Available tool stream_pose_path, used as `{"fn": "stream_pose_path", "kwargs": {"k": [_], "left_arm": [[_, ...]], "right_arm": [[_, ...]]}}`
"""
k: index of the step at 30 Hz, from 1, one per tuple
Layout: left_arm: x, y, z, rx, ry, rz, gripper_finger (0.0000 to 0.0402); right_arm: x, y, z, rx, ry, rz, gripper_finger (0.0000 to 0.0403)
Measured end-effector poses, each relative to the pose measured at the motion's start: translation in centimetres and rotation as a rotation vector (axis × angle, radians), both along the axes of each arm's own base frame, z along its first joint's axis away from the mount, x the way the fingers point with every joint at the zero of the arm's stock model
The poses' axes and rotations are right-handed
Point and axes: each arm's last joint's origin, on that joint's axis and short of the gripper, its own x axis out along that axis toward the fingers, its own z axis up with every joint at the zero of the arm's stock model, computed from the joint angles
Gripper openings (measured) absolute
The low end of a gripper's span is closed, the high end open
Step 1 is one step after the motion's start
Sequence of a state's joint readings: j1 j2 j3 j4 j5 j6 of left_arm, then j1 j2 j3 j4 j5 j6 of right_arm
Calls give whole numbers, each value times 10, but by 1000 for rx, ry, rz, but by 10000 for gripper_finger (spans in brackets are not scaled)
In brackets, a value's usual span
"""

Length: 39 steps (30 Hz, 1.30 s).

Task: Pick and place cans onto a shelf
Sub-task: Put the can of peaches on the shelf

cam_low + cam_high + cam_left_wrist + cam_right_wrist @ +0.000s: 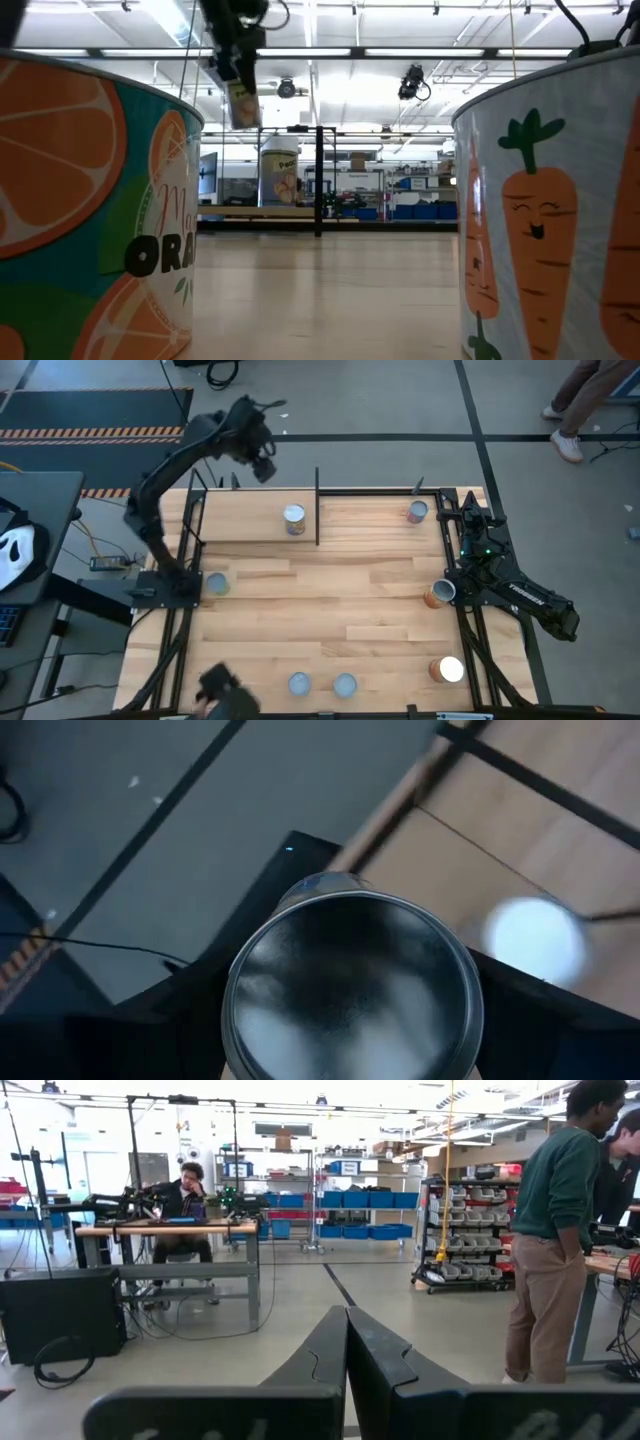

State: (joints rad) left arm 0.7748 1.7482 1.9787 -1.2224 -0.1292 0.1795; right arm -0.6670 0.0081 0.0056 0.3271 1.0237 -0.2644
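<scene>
Left gripper (262, 463) carries a can (352, 985) clamped by its sides, high over the middle of the shelf's (250, 520) far edge — light, rigid, slick, so squeeze mid-wall.

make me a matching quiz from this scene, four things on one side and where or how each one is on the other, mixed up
Things:
1. left gripper
2. right gripper
3. can with peach label
4. orange can

Place or state:
A. shut, holding nothing, pointing out into the room
B. standing on the shelf beside the black centre post
C. raised above the shelf's far edge, holding a can
D. right up against the low camera, beside the carrot can

Pairs: 1-C, 2-A, 3-B, 4-D
</scene>
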Motion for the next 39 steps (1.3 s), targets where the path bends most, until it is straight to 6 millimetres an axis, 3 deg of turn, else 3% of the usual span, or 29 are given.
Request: {"fn": "stream_pose_path", "kwargs": {"k": [6, 12, 19, 27, 33, 39], "left_arm": [[38, 41, -30, -40, 28, 10, 309], [67, 58, -73, -197, -17, 74, 309], [85, 59, -101, -272, -14, 151, 309], [100, 53, -116, -298, 8, 159, 324], [104, 43, -119, -324, 73, -57, 316], [95, 54, -123, -346, 79, -135, 318]], "right_arm": [[0, 0, 0, 0, 0, 0, 16], [0, 0, 0, 0, 0, 0, 16], [0, 0, 0, 0, 0, 1, 16], [0, 0, 0, 0, 0, 0, 16], [0, 0, 0, 0, 0, -1, 16], [0, 0, 0, 0, -1, -1, 16]]}}
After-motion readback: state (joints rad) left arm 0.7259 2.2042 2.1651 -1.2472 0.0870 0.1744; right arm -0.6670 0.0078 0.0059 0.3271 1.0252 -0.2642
